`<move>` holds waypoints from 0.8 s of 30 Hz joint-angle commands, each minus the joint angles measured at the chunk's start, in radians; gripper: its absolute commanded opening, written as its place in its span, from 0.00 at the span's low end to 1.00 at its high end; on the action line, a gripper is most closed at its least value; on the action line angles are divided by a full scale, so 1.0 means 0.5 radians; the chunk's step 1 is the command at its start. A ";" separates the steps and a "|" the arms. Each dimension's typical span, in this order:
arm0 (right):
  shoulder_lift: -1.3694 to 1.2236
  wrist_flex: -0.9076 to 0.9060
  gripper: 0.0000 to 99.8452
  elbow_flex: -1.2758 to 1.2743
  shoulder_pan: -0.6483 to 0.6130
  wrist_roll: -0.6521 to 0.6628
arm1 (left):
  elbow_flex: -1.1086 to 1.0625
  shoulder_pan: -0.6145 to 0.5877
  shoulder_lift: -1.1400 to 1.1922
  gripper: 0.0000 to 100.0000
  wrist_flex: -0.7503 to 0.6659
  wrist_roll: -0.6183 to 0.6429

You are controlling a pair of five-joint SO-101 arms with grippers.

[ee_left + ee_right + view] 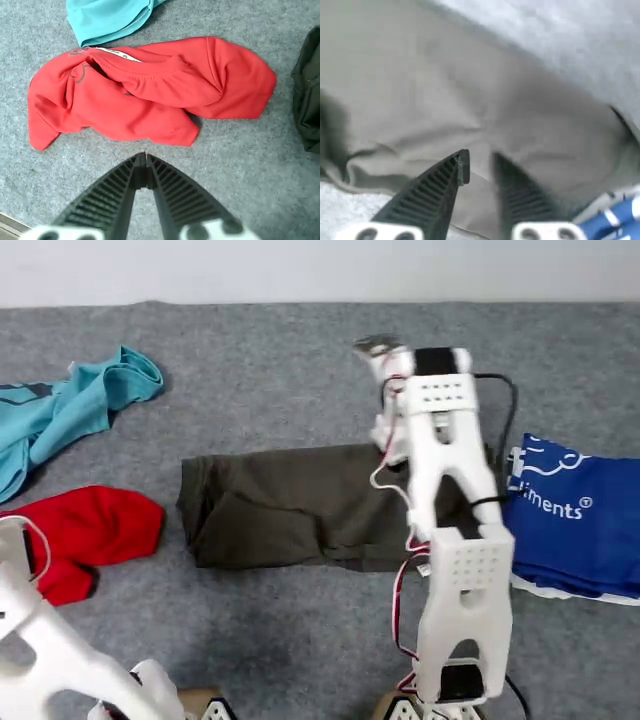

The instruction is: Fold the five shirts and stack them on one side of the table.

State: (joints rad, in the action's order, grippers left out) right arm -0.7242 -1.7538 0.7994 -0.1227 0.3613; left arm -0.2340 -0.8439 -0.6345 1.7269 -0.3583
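An olive-green cotton shirt (290, 505) was laid at the centre of the grey felt counter (280, 350), with the right end effector (480, 167) held over it, slightly spread. The left end effector (145, 167), pressed together, was held near a rumpled red shirt (90, 530) at lower left. A turquoise shirt (70, 405) was seen at upper left and a folded blue shirt (575, 510) at right.

Partly hidden white lettering (553, 504) on blue shirt (590, 555); red shirt (150, 100) neck label (116, 53) unreadable

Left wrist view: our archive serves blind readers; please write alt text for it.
A crumpled red shirt lies on the grey table, the left gripper shut just short of it. A teal shirt and an olive shirt lie nearby.
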 commanded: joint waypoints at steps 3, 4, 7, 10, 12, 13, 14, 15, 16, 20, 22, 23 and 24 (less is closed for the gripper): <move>0.143 -0.087 0.30 0.009 0.186 -0.338 | 0.069 0.012 -0.055 0.01 0.052 -0.107; 0.127 -0.084 0.30 0.000 0.207 -0.359 | 0.069 0.012 -0.055 0.01 0.052 -0.132; 0.057 -0.084 0.30 -0.006 0.259 -0.411 | 0.069 0.012 -0.049 0.01 0.052 -0.160; -0.008 -0.084 0.30 -0.006 0.321 -0.445 | 0.069 0.012 -0.040 0.01 0.052 -0.160; -0.051 -0.084 0.30 -0.006 0.358 -0.448 | 0.069 0.012 -0.040 0.01 0.052 -0.160; -0.069 -0.084 0.30 -0.006 0.373 -0.448 | 0.069 0.012 -0.040 0.01 0.052 -0.160; -0.087 -0.084 0.30 -0.006 0.388 -0.448 | 0.069 0.012 -0.040 0.01 0.052 -0.160; -0.103 -0.084 0.30 -0.006 0.400 -0.448 | 0.069 0.012 -0.040 0.01 0.052 -0.160; -0.118 -0.084 0.30 -0.006 0.419 -0.448 | 0.069 0.012 -0.040 0.01 0.052 -0.160; -0.189 -0.084 0.30 -0.012 0.459 -0.451 | 0.069 0.012 -0.040 0.01 0.052 -0.160; -0.256 -0.081 0.30 -0.012 0.450 -0.454 | 0.069 0.012 -0.040 0.01 0.052 -0.153; -0.299 -0.078 0.30 -0.012 0.440 -0.454 | 0.069 0.012 -0.040 0.01 0.052 -0.153; -0.339 -0.078 0.30 -0.009 0.425 -0.454 | 0.069 0.012 -0.040 0.01 0.052 -0.153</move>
State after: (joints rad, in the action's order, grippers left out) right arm -0.8777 -1.7538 0.7902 0.0967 0.1465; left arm -0.2340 -0.8439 -0.6345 1.7300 -0.4289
